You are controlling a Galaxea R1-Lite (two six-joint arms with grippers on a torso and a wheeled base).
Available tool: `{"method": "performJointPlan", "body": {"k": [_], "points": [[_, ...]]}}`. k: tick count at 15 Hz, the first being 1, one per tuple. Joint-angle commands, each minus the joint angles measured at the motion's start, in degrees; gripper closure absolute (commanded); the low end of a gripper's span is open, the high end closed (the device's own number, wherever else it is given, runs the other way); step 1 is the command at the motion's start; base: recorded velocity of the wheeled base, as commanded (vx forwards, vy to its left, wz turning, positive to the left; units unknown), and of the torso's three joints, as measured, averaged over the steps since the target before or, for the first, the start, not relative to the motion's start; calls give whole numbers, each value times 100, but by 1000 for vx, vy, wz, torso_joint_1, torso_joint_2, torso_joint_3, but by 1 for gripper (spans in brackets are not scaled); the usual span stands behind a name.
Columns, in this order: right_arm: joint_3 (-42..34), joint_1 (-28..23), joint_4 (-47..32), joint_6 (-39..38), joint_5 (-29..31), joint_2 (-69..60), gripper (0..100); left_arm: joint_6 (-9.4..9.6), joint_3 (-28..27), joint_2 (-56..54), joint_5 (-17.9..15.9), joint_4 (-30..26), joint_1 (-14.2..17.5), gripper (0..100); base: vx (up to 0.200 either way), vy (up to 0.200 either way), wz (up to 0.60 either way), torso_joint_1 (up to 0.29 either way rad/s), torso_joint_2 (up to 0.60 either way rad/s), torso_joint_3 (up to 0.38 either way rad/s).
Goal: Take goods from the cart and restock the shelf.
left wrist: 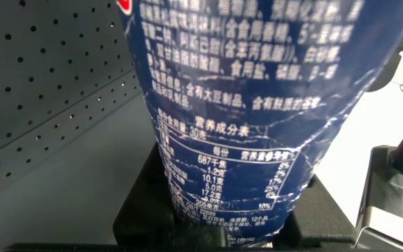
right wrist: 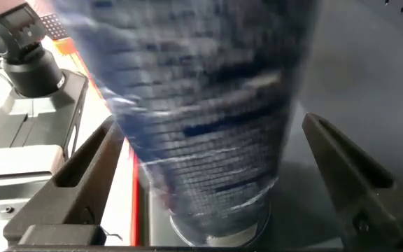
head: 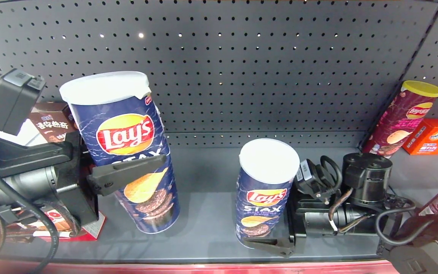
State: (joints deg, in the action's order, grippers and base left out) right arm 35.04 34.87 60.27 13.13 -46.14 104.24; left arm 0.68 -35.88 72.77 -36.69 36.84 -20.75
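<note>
- The shelf (head: 211, 228) is the target for the goods, and its middle stretch is bare.
- The tilted can (head: 127, 125), blue with a white lid, leans top-left over the shelf's left part, probably not yet set flat.
- The standing can (head: 264, 198) sits upright near the front edge, apart from the first.
- The left gripper (head: 139, 167) pinches the tilted can at mid-height, keeping it from toppling.
- The right gripper (right wrist: 210, 126) has its fingers spread either side of the standing can, leaving it free.
- A purple can (head: 405, 118) leans at the far right.
</note>
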Motion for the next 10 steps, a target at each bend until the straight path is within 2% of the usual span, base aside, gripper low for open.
{"method": "performJointPlan", "body": {"k": [1,7,10], "points": [[-137,3,-7,5,-9,-369,0,2,72,-34,-4,7,1,100,0,0,0,0,0,0],[-981,-32,-103,-12,202,-1925,0,2,195,-210,-4,7,-8,100,0,0,0,0,0,0],[-1174,-32,-929,-12,483,-3129,0,2,204,-219,-13,7,-17,100,0,0,0,0,0,0]]}}
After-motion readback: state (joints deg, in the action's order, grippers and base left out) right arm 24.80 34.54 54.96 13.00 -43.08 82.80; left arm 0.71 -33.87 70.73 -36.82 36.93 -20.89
